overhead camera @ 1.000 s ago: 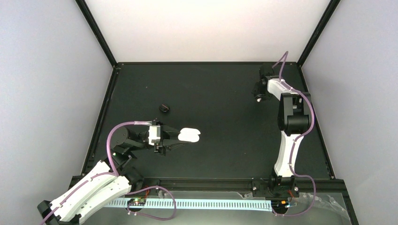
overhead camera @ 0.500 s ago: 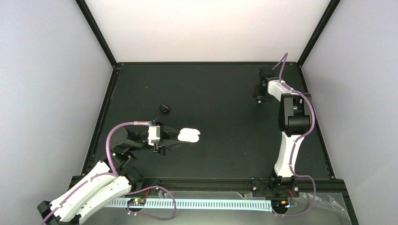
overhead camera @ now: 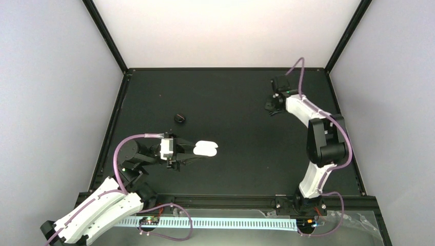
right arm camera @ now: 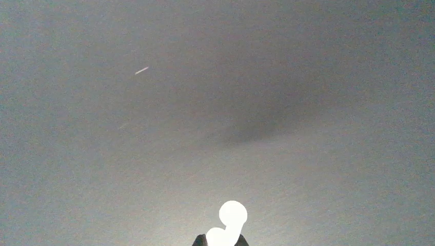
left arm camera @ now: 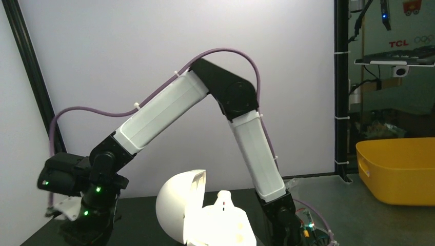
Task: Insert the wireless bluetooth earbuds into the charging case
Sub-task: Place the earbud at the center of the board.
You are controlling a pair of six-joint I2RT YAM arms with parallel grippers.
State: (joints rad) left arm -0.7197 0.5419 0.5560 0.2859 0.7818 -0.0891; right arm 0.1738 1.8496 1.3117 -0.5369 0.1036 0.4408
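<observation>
The charging case (overhead camera: 206, 148) is a glossy white shell, held by my left gripper (overhead camera: 191, 152) left of centre. In the left wrist view the case (left arm camera: 215, 228) is open, its lid (left arm camera: 177, 207) raised, and a white stem-like bit (left arm camera: 224, 197) stands up from its base; my own fingers are hidden. My right gripper (overhead camera: 271, 108) is at the back right, low over the mat. In the right wrist view its fingertips (right arm camera: 201, 240) are shut on a small white earbud (right arm camera: 232, 215) with a round head. No black buds show.
A black round puck (overhead camera: 179, 118) lies on the black mat behind the left gripper. The black frame rail (overhead camera: 225, 197) runs along the near edge. A yellow bin (left arm camera: 400, 171) stands outside the cell.
My right gripper has moved a little to the left, away from the back right corner, with the white piece in it. The left gripper and the case have stayed put.
</observation>
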